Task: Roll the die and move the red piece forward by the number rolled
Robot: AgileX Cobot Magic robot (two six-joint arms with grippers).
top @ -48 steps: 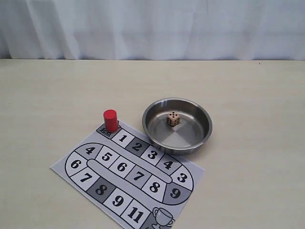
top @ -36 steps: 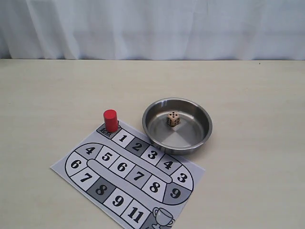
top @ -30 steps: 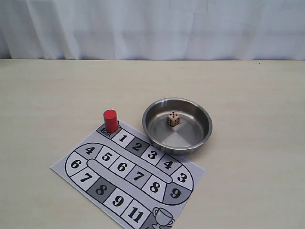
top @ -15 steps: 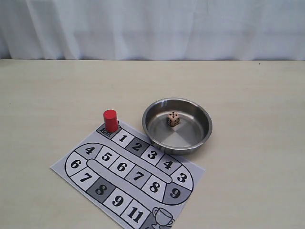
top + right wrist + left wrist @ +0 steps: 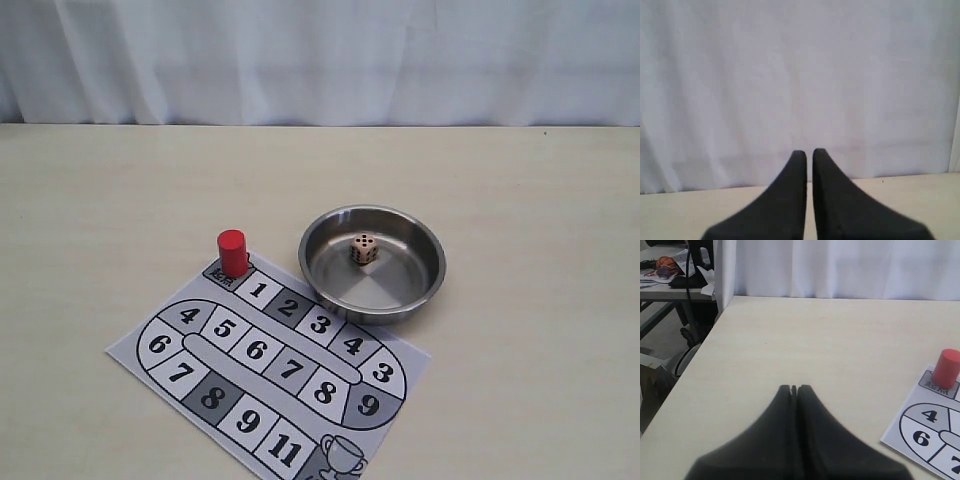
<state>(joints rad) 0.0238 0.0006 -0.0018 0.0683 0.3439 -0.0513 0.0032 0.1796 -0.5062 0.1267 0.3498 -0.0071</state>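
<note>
The board's (image 5: 256, 349) near edge and its printed cup are cut off by the exterior view. The left wrist view catches only one corner of the board. The right wrist view shows just curtain (image 5: 800, 75) and a strip of surface (image 5: 920, 192).

The die's (image 5: 364, 249) pips are too small to count. It sits inside the steel bowl (image 5: 436, 270), slightly beyond centre, with an edge turned towards the camera.

The red piece (image 5: 232, 252) stands upright with its long axis vertical. It is on the grey start square at the board's far corner, just beside square 1.

Both end effectors show only in the wrist views. The left end effector (image 5: 794, 389) is pressed together over bare surface. The right end effector (image 5: 809, 152) is nearly together, leaving a thin slit.

There is one die, one red piece, one bowl, one board and two end effectors.
</note>
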